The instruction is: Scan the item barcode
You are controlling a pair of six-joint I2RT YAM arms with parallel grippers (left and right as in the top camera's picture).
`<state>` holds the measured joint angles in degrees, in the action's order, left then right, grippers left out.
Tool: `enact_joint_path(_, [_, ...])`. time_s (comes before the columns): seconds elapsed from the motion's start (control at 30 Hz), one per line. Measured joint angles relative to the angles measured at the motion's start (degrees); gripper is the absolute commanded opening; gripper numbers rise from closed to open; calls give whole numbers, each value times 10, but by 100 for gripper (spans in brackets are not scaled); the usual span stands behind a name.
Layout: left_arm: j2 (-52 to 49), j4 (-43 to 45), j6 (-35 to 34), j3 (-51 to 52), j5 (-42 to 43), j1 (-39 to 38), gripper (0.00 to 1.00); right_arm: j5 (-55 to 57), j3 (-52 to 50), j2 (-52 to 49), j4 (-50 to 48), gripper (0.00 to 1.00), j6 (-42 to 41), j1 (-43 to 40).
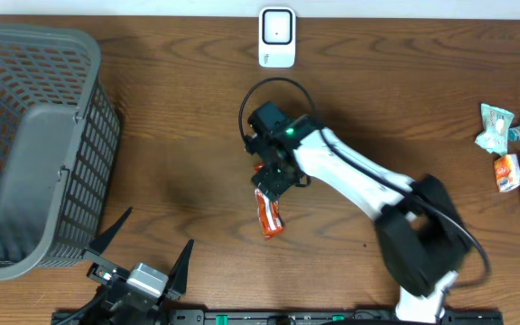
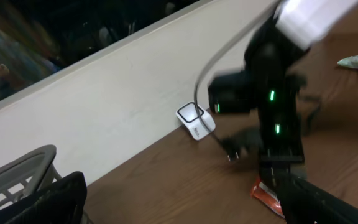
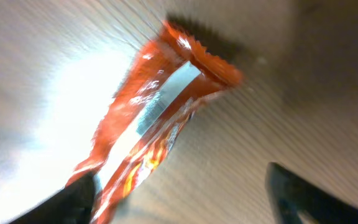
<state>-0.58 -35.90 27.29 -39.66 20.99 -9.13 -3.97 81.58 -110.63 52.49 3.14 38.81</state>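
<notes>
Right end effector is hovering open over the orange pkt mid-frame; crinkly wrapper's prob slipping on regrasp, hiding barcode from scanner.

- Grey mesh basket: stands at the left end of the wooden tabletop.
- Small packets: teal, white and orange, clustered together at the tabletop's right edge.

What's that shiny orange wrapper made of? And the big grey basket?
The orange wrapper looks like thin plastic or foil film: it's glossy, crinkled, throws back bright glare, and has a zigzag sealed end. The grey basket looks like hard, matte moulded plastic, judging by its even lattice of slots.
</notes>
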Motion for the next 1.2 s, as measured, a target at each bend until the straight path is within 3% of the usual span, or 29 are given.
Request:
enact_joint_path(0.03, [0,0,0,0,0,0,98,-2,1,17,3,29,1,0])
enact_joint_path(0.07, [0,0,0,0,0,0,98,-4,3,38,7,11,2,0])
enact_joint_path(0.13, [0,0,0,0,0,0,98,-5,6,54,3,1,2,1])
enact_joint_path(0.47, [0,0,0,0,0,0,98,-8,-106,20,-144,3,20,32])
enact_joint_path(0.63, [0,0,0,0,0,0,98,-8,-112,18,-146,1,20,45])
enact_joint_path(0.67, [0,0,0,0,0,0,98,-8,-112,18,-134,3,10,45])
enact_joint_path(0.7, [0,-1,0,0,0,0,98,-8,-111,18,-113,44,-8,45])
enact_joint_path(0.73, [0,-1,0,0,0,0,98,-8,-111,18,-99,62,-26,45])
enact_joint_path(0.8, [0,-1,0,0,0,0,98,-8,-110,22,-68,89,-91,41])
enact_joint_path(0.83, [0,-1,0,0,0,0,98,-11,-109,26,-58,96,-139,35])
enact_joint_path(0.87, [0,-1,0,0,0,0,98,-21,-109,32,-58,99,-192,25])
enact_joint_path(1.0, [0,-1,0,0,0,0,98,-64,-108,35,-96,99,-261,8])
enact_joint_path(1.1, [0,-1,0,0,0,0,98,-81,-108,35,-104,88,-283,12])
enact_joint_path(1.2, [0,-1,0,0,0,0,98,-88,-112,35,-116,88,-298,28])
